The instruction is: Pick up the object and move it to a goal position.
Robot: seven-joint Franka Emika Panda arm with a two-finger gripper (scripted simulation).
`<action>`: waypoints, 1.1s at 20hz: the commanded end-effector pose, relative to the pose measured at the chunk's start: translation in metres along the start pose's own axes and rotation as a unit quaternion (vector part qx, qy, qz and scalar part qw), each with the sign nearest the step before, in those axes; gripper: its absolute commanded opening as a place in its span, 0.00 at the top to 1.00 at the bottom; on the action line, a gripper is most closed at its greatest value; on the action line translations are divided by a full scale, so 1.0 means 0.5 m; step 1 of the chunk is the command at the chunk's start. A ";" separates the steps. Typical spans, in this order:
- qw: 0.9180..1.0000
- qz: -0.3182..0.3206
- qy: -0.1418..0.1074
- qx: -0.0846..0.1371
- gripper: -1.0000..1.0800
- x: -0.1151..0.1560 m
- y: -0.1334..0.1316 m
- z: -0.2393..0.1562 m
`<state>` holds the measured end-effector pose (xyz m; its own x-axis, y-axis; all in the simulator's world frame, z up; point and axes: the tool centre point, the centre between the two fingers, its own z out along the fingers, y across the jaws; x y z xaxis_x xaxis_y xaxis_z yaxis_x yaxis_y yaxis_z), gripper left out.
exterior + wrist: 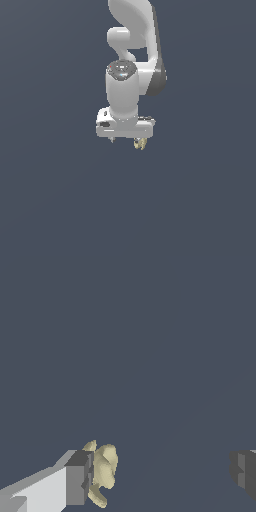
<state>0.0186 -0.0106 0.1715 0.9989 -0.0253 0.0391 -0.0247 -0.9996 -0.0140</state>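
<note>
My fingers [162,476] stand wide apart; the object [104,470] sits against one finger, seemingly touching it. I should centre myself over it before closing, or it may squirt sideways.
</note>
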 end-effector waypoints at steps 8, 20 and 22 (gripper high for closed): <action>1.000 0.022 -0.003 -0.001 0.04 -0.021 -0.024 0.025; 0.994 0.104 -0.013 -0.005 0.04 -0.109 -0.102 0.110; 0.993 0.118 -0.014 -0.006 0.04 -0.124 -0.113 0.123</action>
<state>-0.0338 0.0437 0.1135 0.9717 -0.2360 0.0097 -0.2359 -0.9717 -0.0082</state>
